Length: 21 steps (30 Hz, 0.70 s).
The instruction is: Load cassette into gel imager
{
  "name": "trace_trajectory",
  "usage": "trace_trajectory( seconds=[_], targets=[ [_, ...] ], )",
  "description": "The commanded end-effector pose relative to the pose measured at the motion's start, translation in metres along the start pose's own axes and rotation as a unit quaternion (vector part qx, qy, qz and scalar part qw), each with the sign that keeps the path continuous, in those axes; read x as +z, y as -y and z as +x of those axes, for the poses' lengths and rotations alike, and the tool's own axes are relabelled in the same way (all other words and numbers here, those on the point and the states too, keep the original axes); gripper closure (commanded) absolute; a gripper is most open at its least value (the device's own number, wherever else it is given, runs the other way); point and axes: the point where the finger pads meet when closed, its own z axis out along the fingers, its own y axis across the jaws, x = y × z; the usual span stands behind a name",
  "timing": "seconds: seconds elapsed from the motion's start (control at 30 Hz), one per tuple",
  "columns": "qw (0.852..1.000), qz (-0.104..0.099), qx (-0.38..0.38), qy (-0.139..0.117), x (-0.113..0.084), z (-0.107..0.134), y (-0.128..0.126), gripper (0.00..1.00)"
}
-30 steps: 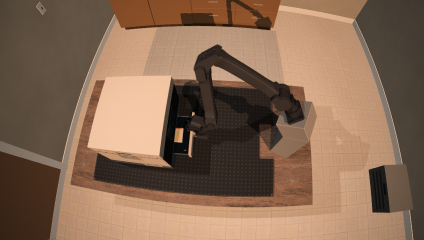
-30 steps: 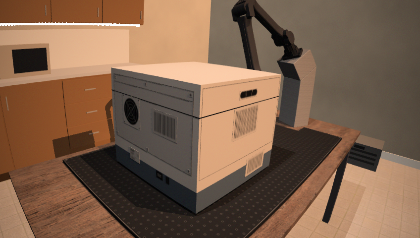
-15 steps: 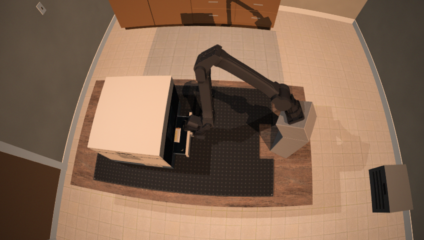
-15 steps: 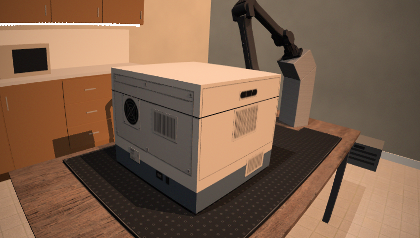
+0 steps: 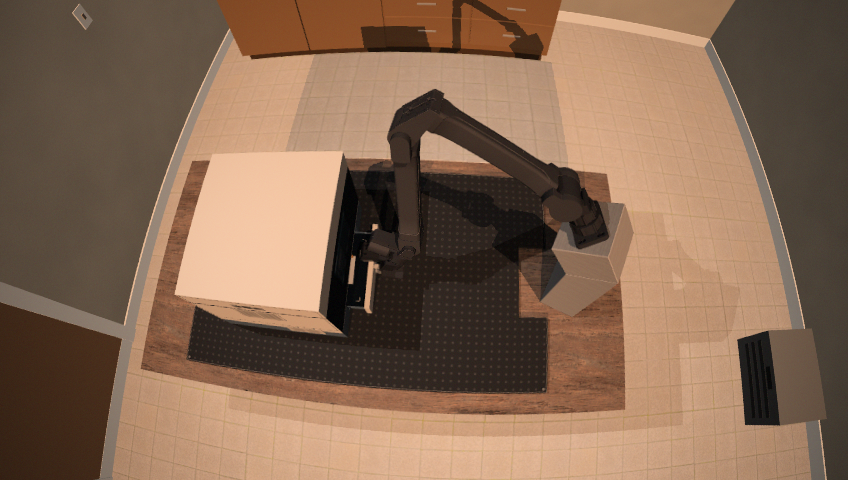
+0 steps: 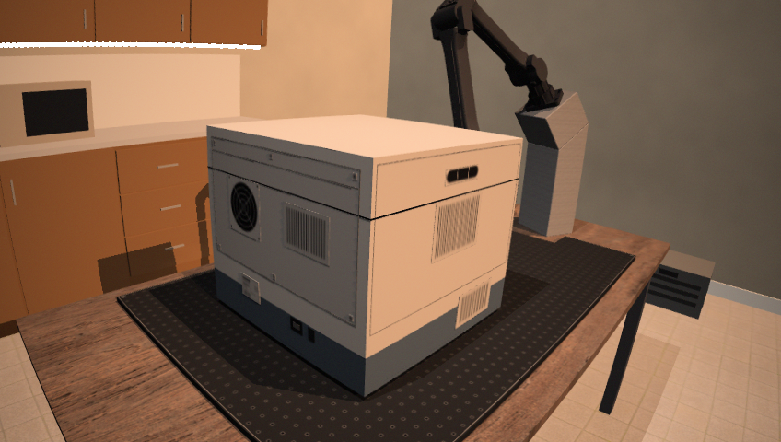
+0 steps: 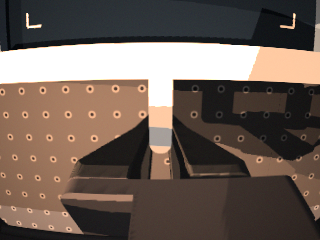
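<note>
Claw (image 5: 378,246) (image 7: 160,121) is pinching the drawer handle (image 7: 160,95), whose long axis is running squarely from the drawer front (image 5: 370,291) (image 7: 100,63), away from IM (image 5: 261,228) (image 6: 438,218).

Imager drawer (image 5: 370,291) partly out; tool (image 5: 380,246) alongside

Setting: a laboratory room.
Instrument: a large boxed gel imager (image 5: 261,228) (image 6: 438,240), with a fan and vent grilles in its housing.
Surface: a wood-topped table (image 5: 586,356) (image 6: 104,350) bearing a dark, dotted mat (image 5: 476,356) (image 6: 307,416).
Furniture: orange-brown cabinets (image 5: 339,26) (image 6: 60,229) with drawers; a pale counter (image 6: 136,131) above them.
Lighting: a bright strip (image 6: 131,45) beneath wall cupboards (image 6: 136,18).
Floor: pale square tiles (image 5: 476,437) (image 6: 717,350).
</note>
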Motion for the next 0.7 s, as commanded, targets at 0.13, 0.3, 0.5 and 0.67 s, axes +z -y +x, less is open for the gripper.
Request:
trace_trajectory(
  seconds=[0.13,0.3,0.5,0.67],
  targets=[
    [1.000,-0.002,0.000,0.004,0.0088,-0.0067,-0.0049,0.94],
    [1.000,-0.002,0.001,0.005,0.0088,-0.0070,-0.0043,0.94],
    [1.000,-0.002,0.001,0.005,0.0088,-0.0070,-0.0043,0.94],
    [1.000,-0.002,0.001,0.005,0.0088,-0.0070,-0.0043,0.94]
  ],
)
